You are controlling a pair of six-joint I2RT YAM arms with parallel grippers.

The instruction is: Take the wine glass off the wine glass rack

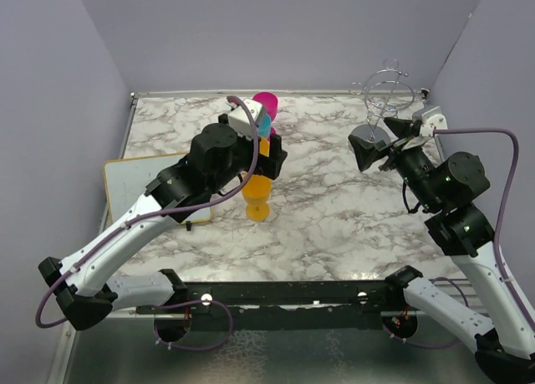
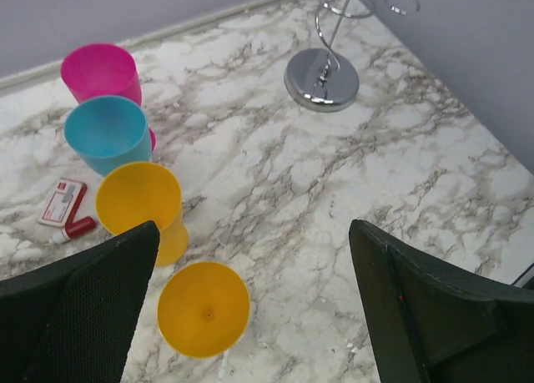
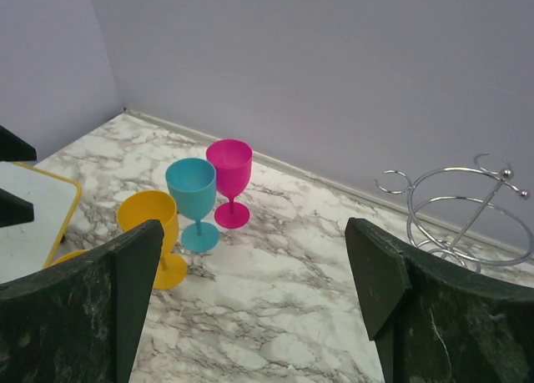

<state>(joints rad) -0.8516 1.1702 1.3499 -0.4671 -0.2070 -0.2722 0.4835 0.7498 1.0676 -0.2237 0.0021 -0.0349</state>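
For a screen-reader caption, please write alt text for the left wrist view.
Four plastic wine glasses stand in a line on a white marble table: a pink glass, a blue glass, a far yellow glass and a near yellow glass. A silver wire wine glass rack with a round shiny base stands upper right. The open left gripper frames the bottom.

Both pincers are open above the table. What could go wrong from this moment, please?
1. The pink glass, blue glass, yellow glass and second yellow glass stand close together below the left pincer. A low or sideways move could tip several.
2. The wine glass rack is thin wire near the right pincer. A bump might topple it.
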